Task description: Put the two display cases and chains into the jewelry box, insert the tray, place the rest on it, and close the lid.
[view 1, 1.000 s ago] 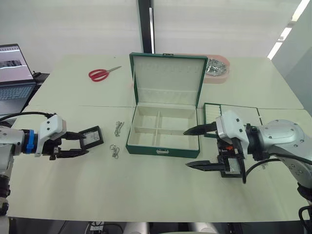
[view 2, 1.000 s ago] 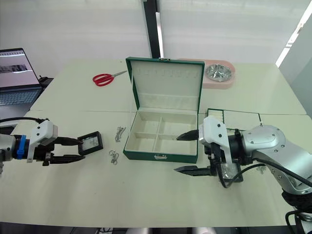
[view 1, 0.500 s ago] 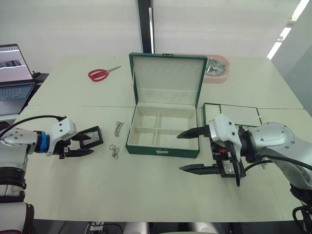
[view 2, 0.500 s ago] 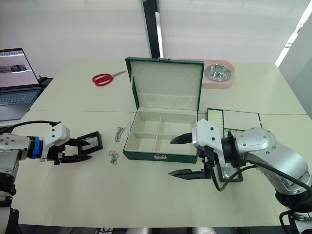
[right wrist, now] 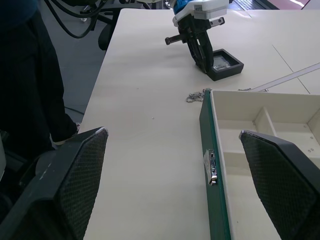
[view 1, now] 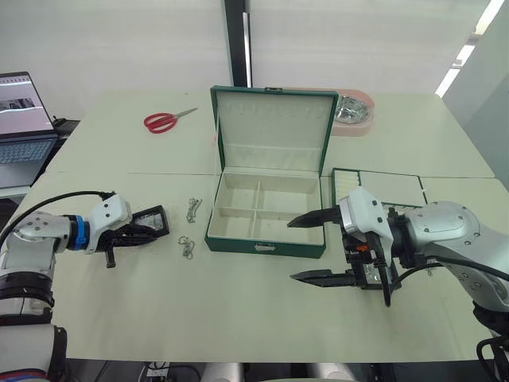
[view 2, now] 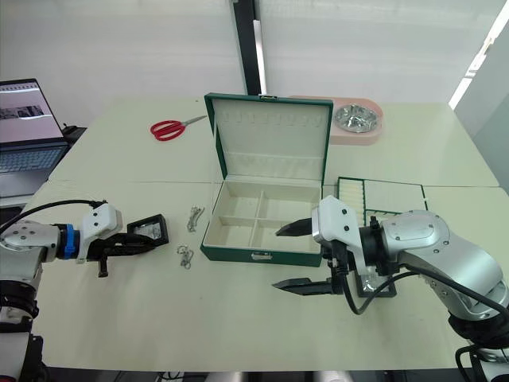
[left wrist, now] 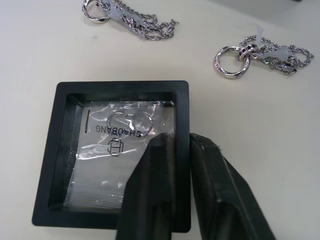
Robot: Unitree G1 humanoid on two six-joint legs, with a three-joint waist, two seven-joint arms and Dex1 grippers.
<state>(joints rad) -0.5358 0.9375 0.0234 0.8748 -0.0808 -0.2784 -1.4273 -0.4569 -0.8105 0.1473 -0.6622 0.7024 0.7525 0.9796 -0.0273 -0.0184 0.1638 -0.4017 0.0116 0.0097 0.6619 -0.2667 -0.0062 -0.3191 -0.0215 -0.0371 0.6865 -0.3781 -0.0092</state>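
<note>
black left gripper (left wrist: 172, 142) pinches the near edge of one display case (left wrist: 112, 150) lying flat on the table (view 1: 238, 302), left of two chains (view 1: 189, 227). green jewelry box (view 1: 266, 216) sits mid-table, lid (view 1: 273, 130) upright. right gripper (view 1: 306, 248) hovers spread wide before the box's right corner, second case (view 2: 375, 284) behind it beside the tray (view 1: 382, 187)

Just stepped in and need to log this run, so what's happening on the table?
The left gripper is pinching the rim of a display case lying left of the open, empty jewelry box. Two chains lie between them. The right gripper hovers open at the box's front right corner.
</note>
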